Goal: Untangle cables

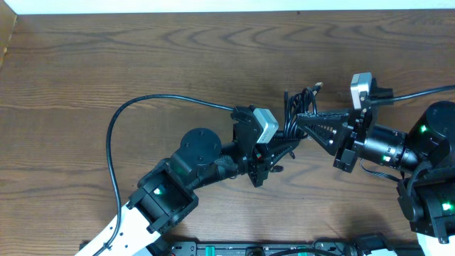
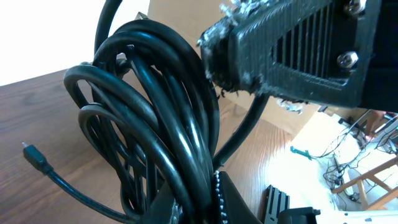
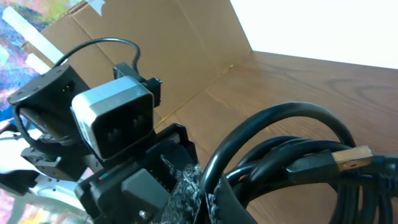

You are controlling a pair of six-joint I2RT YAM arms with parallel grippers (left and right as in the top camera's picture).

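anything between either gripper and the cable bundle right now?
Nothing visible. The left gripper is closed on the cable coil, whose loops run between its fingers. The right gripper is closed on the same coil from the opposite side. Only the two grippers crowd each other there.

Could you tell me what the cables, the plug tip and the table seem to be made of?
The cables: black rubbery or plastic jacket, smooth, glossy highlights. The plug tip: probably metal, dull golden sheen. The table: wood or wood-look laminate, brown grain lines.
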